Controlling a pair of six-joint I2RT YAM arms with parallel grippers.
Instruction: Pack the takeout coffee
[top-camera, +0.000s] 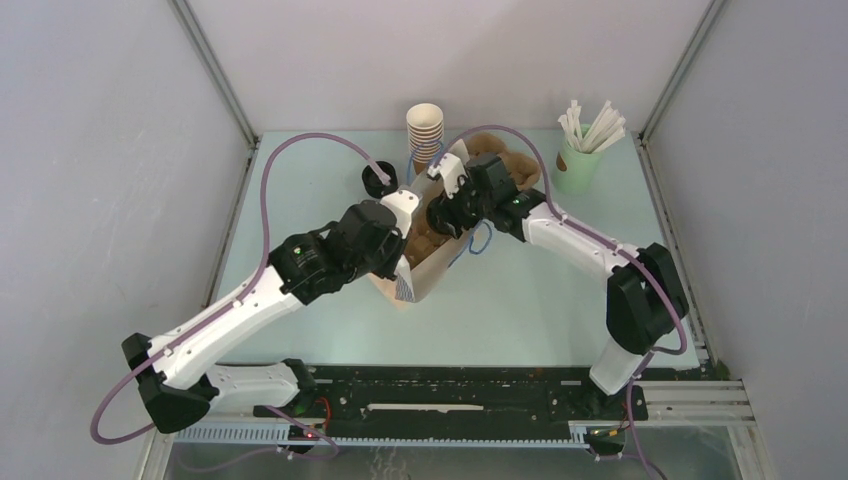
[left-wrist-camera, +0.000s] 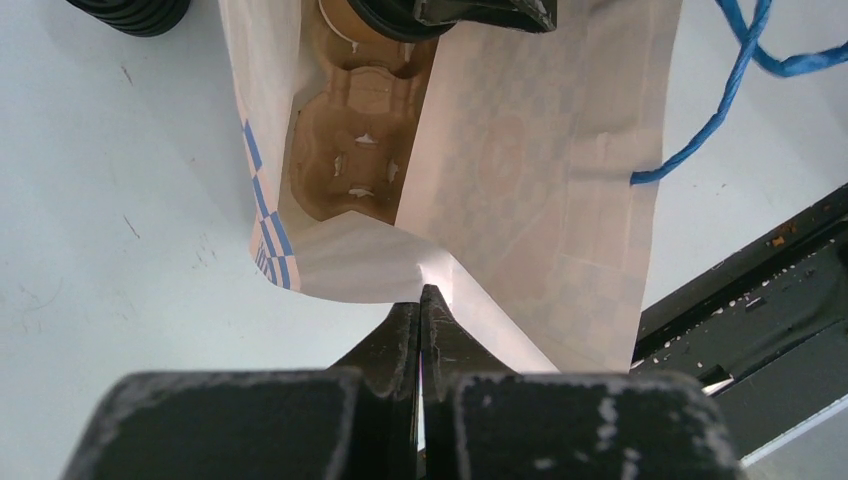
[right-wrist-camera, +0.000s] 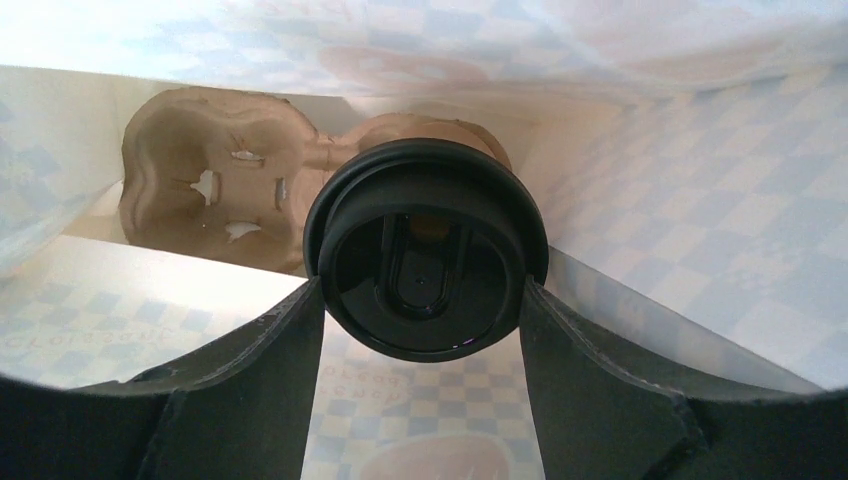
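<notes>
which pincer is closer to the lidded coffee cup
Right. The right pincer grips the coffee cup from both sides, down inside the paper bag. The left pincer is shut on the bag's near rim, apart from the cup.

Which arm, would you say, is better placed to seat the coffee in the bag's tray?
Right. The right gripper holds the coffee in the bag by the tray; the left gripper pinches the bag's edge.

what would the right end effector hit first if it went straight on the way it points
Likely the pulp tray in the bag, struck by the takeout coffee the right end effector holds; depth unclear.
</notes>
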